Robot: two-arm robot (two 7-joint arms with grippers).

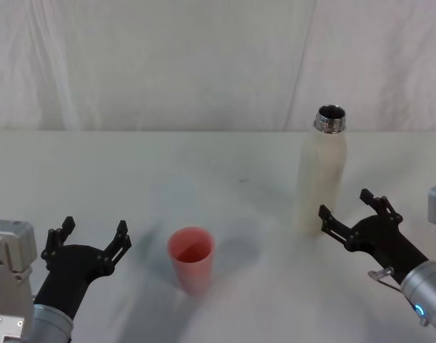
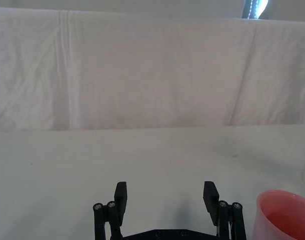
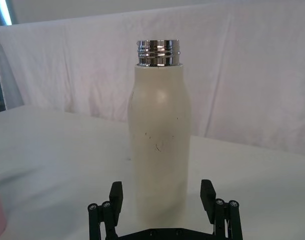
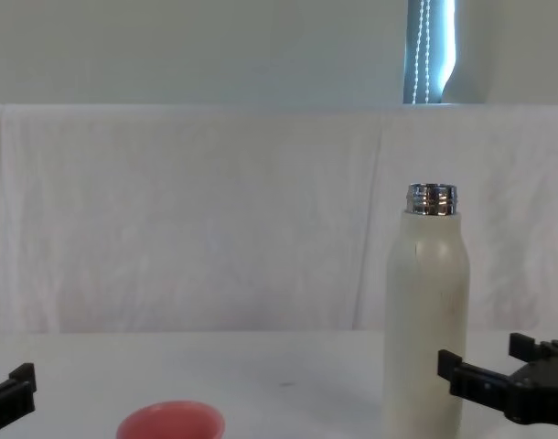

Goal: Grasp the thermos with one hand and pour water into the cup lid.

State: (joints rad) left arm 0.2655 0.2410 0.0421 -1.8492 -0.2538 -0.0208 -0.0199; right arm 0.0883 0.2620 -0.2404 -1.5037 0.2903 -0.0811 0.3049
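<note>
Standing upright on the white tabletop (image 1: pixel 225 161), the thermos (image 1: pixel 320 179) occupied the right side of the work area, its threaded steel neck uncapped and open at the top. The right gripper (image 1: pixel 350 209) was positioned just beside the lower body of the thermos, on the robot's side of it, with its jaws spread wide and released; in the right wrist view the thermos (image 3: pixel 159 145) stood centred between the two fingers (image 3: pixel 115 196), and contact could not be confirmed. The cup lid (image 1: pixel 191 259) stood upright, mouth up, near the front centre of the tabletop, well apart from the thermos. The left gripper (image 1: pixel 93 237) hung to the left of the cup lid, jaws spread and holding nothing.
</note>
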